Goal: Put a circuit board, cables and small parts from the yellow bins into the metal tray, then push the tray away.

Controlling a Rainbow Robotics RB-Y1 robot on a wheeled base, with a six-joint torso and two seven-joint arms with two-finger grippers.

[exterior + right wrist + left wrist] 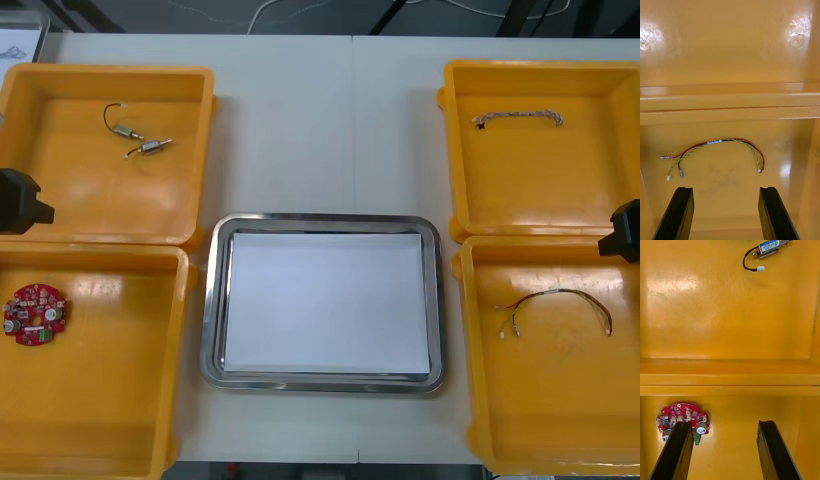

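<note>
– Circuit board (35, 313) – where's it sit?
– In the near-left yellow bin (110, 380), flat on the floor, close to the outer wall. Round, red, components facing up.
– And the left gripper (724, 425)?
– Hangs above the left bins at the edge of the table (320, 130). Fingers apart, nothing b/w them. In its wrist view the board lies right by one fingertip, partly hidden behind it; can't tell if they touch.
– What about the right gripper (725, 189)?
– It's over the near-right yellow bin (560, 400), at the table's right edge. Also spread wide, holding nothing. The red and yellow cable (555, 305) lies arched on that bin's floor, just beyond the fingertips and apart from them.
– Other bins?
– The far-left yellow bin (60, 180) has two small metal parts (125, 131), close together, one w/ a short black lead. The far-right yellow bin (540, 190) has the twisted blue and white cable (518, 118), nr the far wall, approx straight.
– Where's the metal tray (213, 300)?
– On the table b/w the two near bins. Shiny rim, bare white inside.
</note>
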